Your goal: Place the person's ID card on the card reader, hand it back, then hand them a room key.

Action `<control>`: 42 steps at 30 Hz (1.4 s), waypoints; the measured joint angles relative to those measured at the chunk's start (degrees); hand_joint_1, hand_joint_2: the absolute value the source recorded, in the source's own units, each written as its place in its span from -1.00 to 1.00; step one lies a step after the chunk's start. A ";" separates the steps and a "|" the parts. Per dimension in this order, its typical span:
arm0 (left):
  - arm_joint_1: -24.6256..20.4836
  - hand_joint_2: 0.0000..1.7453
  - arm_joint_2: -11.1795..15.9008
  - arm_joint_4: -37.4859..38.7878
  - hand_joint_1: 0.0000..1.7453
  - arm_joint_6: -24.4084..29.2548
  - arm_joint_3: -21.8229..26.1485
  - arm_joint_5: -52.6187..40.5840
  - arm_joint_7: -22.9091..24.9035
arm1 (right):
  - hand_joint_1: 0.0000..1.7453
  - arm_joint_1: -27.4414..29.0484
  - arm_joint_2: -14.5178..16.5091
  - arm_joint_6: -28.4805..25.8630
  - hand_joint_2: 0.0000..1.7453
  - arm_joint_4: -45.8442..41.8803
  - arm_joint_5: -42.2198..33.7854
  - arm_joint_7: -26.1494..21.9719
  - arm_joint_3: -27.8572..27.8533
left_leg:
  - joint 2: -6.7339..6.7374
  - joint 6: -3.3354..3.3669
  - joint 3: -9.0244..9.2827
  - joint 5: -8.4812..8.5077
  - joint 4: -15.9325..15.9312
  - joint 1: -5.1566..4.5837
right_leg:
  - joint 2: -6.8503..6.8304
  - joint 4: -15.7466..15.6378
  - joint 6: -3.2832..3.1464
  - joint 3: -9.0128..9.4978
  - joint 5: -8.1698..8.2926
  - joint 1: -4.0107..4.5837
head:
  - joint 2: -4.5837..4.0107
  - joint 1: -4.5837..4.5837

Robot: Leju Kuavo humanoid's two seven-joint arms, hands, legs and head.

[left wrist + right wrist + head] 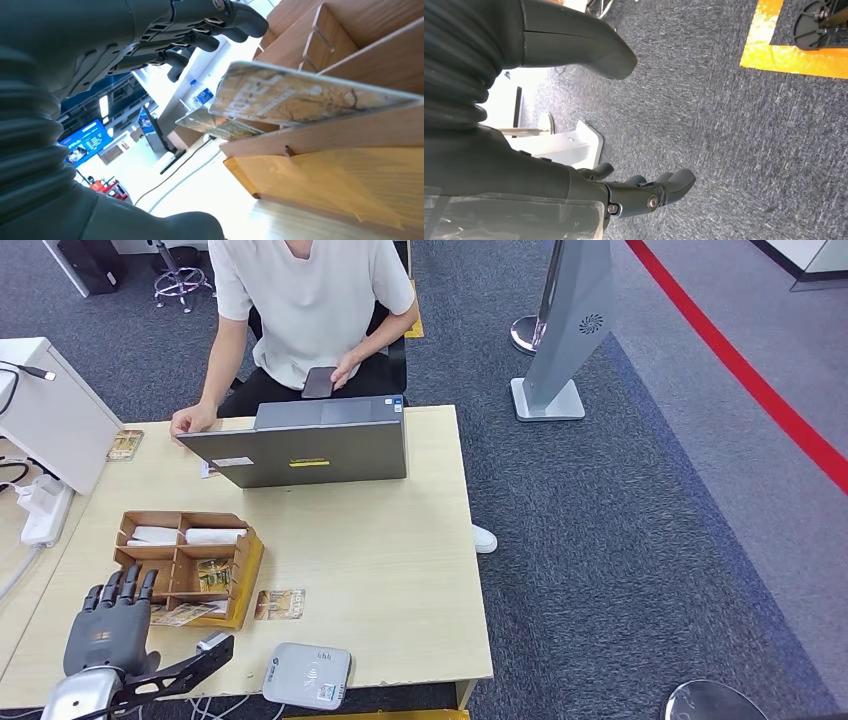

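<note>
Beside the wooden organizer (185, 565), your left robot hand (112, 615) hovers, fingers spread, empty. Card reader (307, 676) bare; one card (279, 604) lies between organizer and reader. Judged: nothing placed yet.

One laptop (305, 450), one card reader (307, 676)

Grey laptop (305, 452) on table (400, 570), phone (320, 382), red barrier belt (745, 370)
</note>
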 joint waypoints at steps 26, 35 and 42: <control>-1.04 1.00 -0.12 2.28 -1.00 6.51 -2.29 0.00 3.05 | -1.00 -0.06 0.01 -0.09 1.00 0.00 0.00 -0.21 0.54 | 0.01 0.00 0.01 0.00 0.00 0.00 | 0.00 0.00 0.00 -0.01 0.00 0.00 | 0.00 -0.01; -1.05 1.00 -0.29 2.28 -1.00 6.35 -2.58 0.00 2.93 | -1.00 -0.06 0.01 -0.11 1.00 0.00 -0.02 -0.46 0.56 | 0.01 0.00 0.01 0.00 0.00 0.00 | 0.00 0.00 0.00 -0.01 0.00 0.00 | 0.01 -0.01; -1.04 1.00 -0.54 2.31 -1.00 6.21 -3.14 0.00 2.88 | -1.00 -0.09 0.01 -0.10 1.00 0.00 -0.01 -0.74 0.80 | 0.01 0.00 0.01 0.00 0.00 0.00 | 0.00 0.00 0.00 -0.01 0.00 0.00 | 0.00 0.00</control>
